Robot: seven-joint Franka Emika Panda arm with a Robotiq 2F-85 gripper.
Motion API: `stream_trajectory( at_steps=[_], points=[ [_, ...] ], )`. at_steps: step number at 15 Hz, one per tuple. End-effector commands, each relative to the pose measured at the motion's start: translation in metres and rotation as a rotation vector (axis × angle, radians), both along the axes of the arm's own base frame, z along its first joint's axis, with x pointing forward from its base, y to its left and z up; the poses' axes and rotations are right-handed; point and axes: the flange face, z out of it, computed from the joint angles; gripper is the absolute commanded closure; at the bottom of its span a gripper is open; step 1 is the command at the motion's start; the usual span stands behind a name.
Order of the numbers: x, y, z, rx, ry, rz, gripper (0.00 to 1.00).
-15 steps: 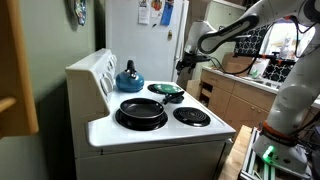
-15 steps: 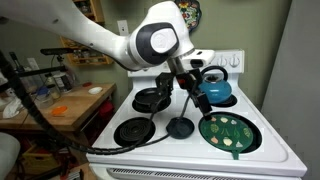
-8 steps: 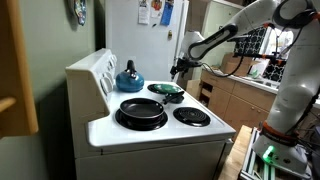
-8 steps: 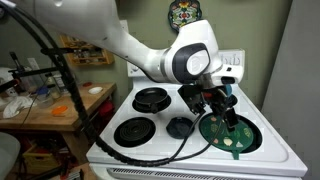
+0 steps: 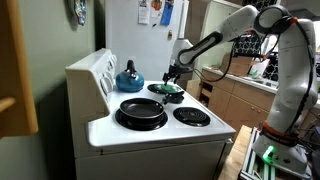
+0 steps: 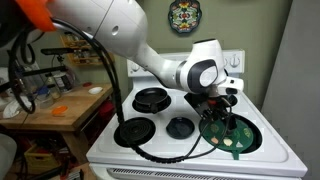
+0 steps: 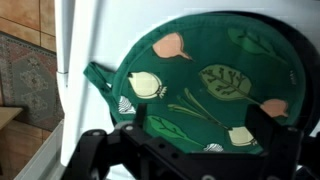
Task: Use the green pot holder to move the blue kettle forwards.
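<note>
**Fingers**: two dark pads, spread wide in the wrist view, with nothing between them. They stand one to each side over the cloth below. Contact with the cloth cannot be told.

**Gripper**: hangs low over the pad's burner in both exterior views. Judged purpose: a pick-up of the pad, since the jaws are apart and centred on it.

**Green pot holder**: a dark green pad with a leaf and vegetable print and a small loop at one edge. It lies flat on a burner in an exterior view and directly under the gripper. It is not yet lifted.

**Blue kettle**: upright on the back burner by the control panel, well apart from the gripper and from the pad. By this placing it is not yet moved forwards.

**Frying pan**: black, on the other back burner beside the kettle, so likely not in the way of a straight push forwards.

**Stove**: white top.

**Hidden or unclear:** in an exterior view the arm's wrist covers the kettle's place, so the kettle cannot be made out there. The wrist view cuts off the pad's lower edge behind the gripper body. The fingertips themselves are too dark to resolve.
</note>
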Motion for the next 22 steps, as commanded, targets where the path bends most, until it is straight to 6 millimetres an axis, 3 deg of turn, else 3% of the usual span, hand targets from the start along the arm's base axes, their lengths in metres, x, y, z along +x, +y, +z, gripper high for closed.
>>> stream_trajectory(
  at_steps=[1,6,7,9,10,18,19,20,22],
  points=[
    [0.015,0.013,-0.017,0.016,0.027,0.054,0.0],
    [0.022,0.019,-0.038,0.047,0.052,0.101,0.0],
    [0.023,0.018,-0.039,0.052,0.055,0.103,0.04],
    [0.025,0.016,-0.038,0.062,0.06,0.109,0.29],
    [0.025,0.016,-0.038,0.066,0.061,0.11,0.29],
    [0.029,0.014,-0.025,0.07,0.039,0.105,0.91],
    [0.028,0.013,-0.023,0.059,0.036,0.104,0.9],
    [0.027,0.01,-0.019,0.041,0.027,0.1,0.57],
    [0.025,0.001,-0.014,0.019,0.016,0.088,0.61]
  ],
)
